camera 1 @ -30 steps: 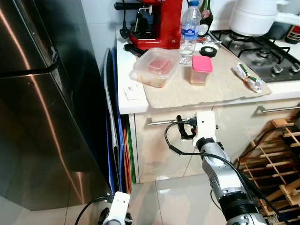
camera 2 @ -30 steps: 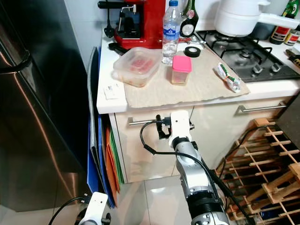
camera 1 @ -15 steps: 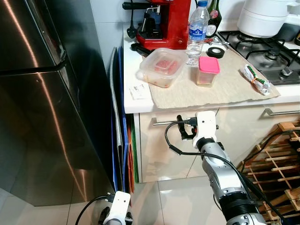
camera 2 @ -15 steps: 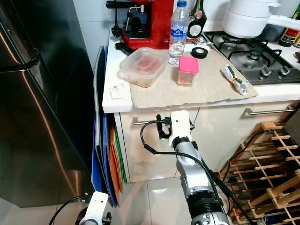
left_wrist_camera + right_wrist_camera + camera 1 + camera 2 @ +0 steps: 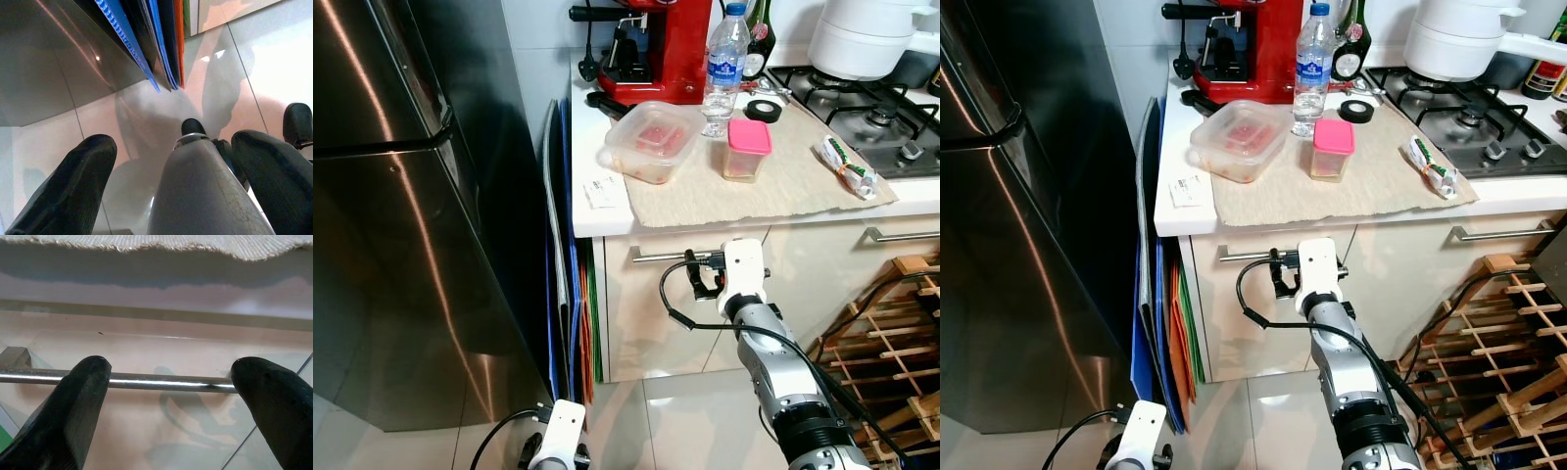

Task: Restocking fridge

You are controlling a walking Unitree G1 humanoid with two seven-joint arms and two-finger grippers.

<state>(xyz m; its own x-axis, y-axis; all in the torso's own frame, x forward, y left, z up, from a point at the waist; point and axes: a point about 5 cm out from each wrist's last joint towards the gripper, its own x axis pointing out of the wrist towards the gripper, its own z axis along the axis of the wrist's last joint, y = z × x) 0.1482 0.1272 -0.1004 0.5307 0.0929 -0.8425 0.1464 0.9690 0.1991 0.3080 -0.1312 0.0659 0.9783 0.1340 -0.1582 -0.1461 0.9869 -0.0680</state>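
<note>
A: Fridge (image 5: 401, 225), where is it for you right now?

B: On your left, a tall steel one with both doors shut. It stands beside the end of the counter (image 5: 597, 211), with a stack of blue, orange and green boards (image 5: 570, 323) squeezed upright between the two.

A: And the food you'd be putting away?

B: On the counter's woven mat (image 5: 754, 191). You have a clear tub (image 5: 649, 140) with something red inside, a small jar with a pink lid (image 5: 746, 149) just beside it, and a water bottle (image 5: 724, 64) behind them, near the red coffee machine (image 5: 651, 49). A wrapped packet (image 5: 847, 168) lies by the hob (image 5: 871, 108), and a small paper slip (image 5: 600, 192) sits at the counter's left edge.

A: Your right gripper (image 5: 178, 404)?

B: Raised in front of the cupboard below the counter, jaws spread wide, facing the steel drawer handle (image 5: 161, 382). Nothing sits between the fingers (image 5: 78, 401).

A: And the left gripper (image 5: 178, 191)?

B: It hangs low over the tiled floor (image 5: 274, 63), near the foot of the boards. Its jaws are spread too, holding nothing.
</note>
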